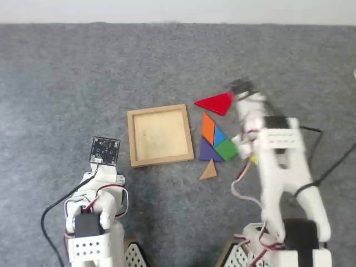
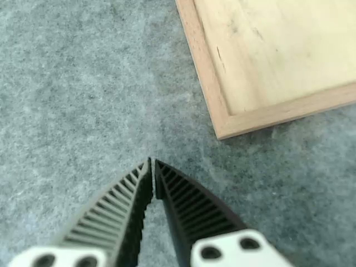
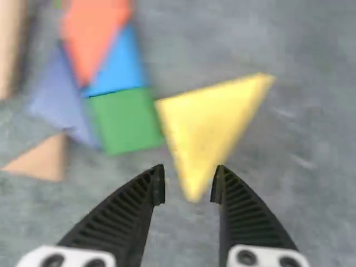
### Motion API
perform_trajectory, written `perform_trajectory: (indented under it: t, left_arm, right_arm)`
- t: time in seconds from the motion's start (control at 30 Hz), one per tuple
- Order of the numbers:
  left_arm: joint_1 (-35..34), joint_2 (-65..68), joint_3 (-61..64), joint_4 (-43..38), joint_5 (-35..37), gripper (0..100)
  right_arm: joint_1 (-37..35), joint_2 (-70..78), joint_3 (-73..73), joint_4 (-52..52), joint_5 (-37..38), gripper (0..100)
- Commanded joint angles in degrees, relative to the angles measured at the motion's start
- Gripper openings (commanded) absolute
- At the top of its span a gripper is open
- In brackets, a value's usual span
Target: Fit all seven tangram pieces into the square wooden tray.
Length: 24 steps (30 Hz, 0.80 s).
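The square wooden tray lies empty at the table's middle. To its right lie a red triangle, an orange parallelogram, a blue piece, a green square, a purple triangle and a tan triangle. The yellow triangle lies beside the green square, mostly under the right arm. My right gripper is open, one yellow corner between its fingertips. My left gripper is shut and empty over carpet, near the tray's front left corner.
Grey carpet covers the whole table. Open carpet stretches left of the tray and along the far side. Cables trail from both arm bases at the near edge.
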Motion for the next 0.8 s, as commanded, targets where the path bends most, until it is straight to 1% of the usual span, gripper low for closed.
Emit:
perform_trajectory:
  t: [0.0, 0.07, 0.13, 0.3, 0.47, 0.6, 0.77]
  left_arm:
    - [-0.26, -0.79, -0.66, 0.26, -0.44, 1]
    - [-0.26, -0.79, -0.66, 0.26, -0.44, 1]
    - [-0.26, -0.79, -0.66, 0.26, -0.44, 1]
    - [-0.26, -0.79, -0.66, 0.26, -0.44, 1]
    - [-0.26, -0.79, -0.66, 0.26, -0.44, 1]
    - [-0.26, -0.79, -0.66, 0.26, -0.44, 1]
    - [-0.26, -0.79, -0.66, 0.26, -0.44, 1]
  right_arm:
    - [-3.03, -1.27, 5.19, -6.37, 3.34, 14.3]
    - [-2.95, 0.57, 7.74, -10.51, 6.95, 14.3]
    - [-2.77, 2.59, 8.35, -11.91, 8.70, 14.3]
    - [1.98, 5.32, 7.47, -15.25, 9.14, 14.3]
    - [7.52, 7.96, 7.30, -21.49, 9.14, 14.3]
    - [9.27, 8.48, 7.21, -24.84, 8.88, 14.3]
    - [11.21, 8.40, 6.07, -24.57, 8.88, 14.4]
